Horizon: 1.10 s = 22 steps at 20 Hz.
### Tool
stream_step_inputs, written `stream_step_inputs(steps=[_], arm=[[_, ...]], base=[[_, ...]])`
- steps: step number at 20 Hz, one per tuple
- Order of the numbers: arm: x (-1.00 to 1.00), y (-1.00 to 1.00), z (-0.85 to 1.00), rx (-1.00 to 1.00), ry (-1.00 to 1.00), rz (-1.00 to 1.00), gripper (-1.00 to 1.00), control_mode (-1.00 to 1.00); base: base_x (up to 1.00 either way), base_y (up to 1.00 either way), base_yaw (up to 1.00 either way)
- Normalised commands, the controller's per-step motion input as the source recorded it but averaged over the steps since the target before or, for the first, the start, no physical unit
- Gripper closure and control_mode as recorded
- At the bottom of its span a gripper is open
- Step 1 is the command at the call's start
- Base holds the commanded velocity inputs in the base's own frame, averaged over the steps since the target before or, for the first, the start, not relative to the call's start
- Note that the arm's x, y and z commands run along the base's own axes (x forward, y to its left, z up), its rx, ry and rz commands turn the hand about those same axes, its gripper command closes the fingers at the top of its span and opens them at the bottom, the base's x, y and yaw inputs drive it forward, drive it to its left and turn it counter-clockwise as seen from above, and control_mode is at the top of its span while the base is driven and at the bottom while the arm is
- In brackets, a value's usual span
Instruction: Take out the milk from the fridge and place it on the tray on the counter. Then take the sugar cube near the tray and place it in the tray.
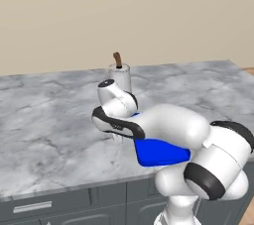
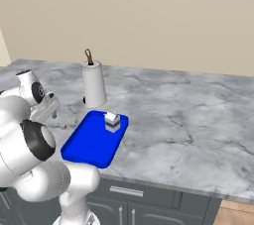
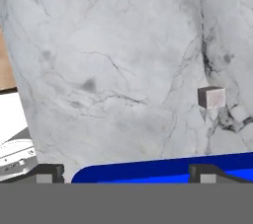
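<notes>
Hovering over counter, pincer wide, empty; sugar cube ahead, right of its fingertips, beyond tray rim. Risking knocking the tiny cube away if misaligned.

Tray lies on counter, near its front edge. Milk stands upright in tray, at far end. Paper-towel roll upright on counter just behind tray. In hand view, sugar cube sits on counter beyond tray rim, apart from it. Gripper w/ fingertips over counter, left of tray.
</notes>
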Motion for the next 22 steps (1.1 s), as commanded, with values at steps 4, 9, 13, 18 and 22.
stream_step_inputs(steps=[4, 9, 13, 18, 22], arm=[[0.36, 0.00, -0.37, -0.02, 0.02, 0.02, -1.00, -1.00], [0.44, 0.00, -0.31, -0.03, 0.01, 0.02, -1.00, -1.00], [0.48, 0.01, -0.30, 0.00, 0.07, 0.03, -1.00, -1.00], [0.54, 0.17, -0.17, 0.00, 0.07, 0.02, -1.00, -1.00], [0.43, 0.23, -0.14, -0.02, 0.04, 0.00, -1.00, -1.00]], base=[[0.00, 0.00, 0.00], [0.00, 0.00, 0.00], [0.00, 0.00, 0.00], [0.00, 0.00, 0.00], [0.00, 0.00, 0.00]])
